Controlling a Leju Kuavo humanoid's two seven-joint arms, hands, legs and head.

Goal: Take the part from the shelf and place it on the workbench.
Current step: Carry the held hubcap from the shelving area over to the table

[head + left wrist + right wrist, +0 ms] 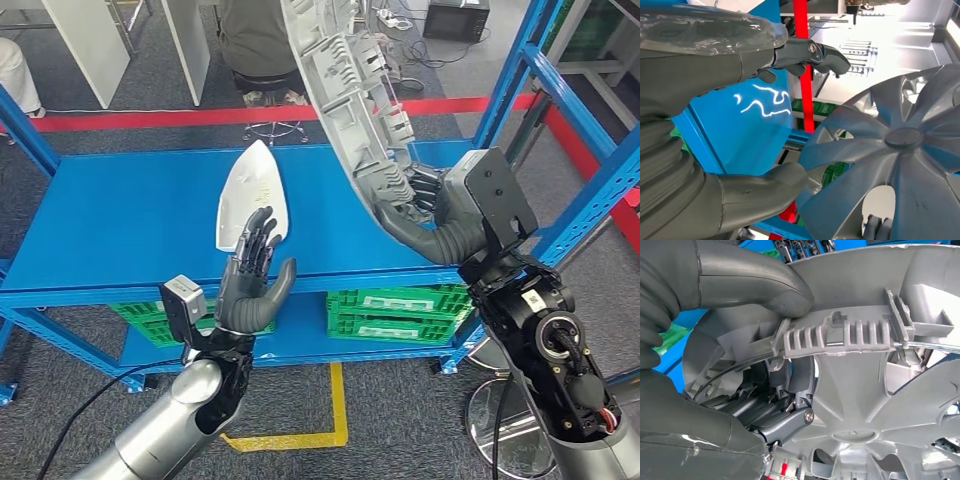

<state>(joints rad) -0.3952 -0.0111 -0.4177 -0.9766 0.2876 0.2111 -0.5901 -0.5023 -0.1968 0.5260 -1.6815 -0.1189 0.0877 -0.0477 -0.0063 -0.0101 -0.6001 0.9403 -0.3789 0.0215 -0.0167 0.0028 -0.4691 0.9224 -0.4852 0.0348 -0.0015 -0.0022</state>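
Bright, even light; glare on the shelf [760, 102] (perhaps overhead lamps); close wrist views soft.

A grey moulded-plastic wheel cover [355, 110], matt and ribbed on its back, smooth-spoked on its face, is gripped by the right hand [423, 215] in dark rubbery skin. The blue shelf [121, 220] looks like painted metal with a slight sheen. A white part [249, 190] appears smooth, glossy plastic.
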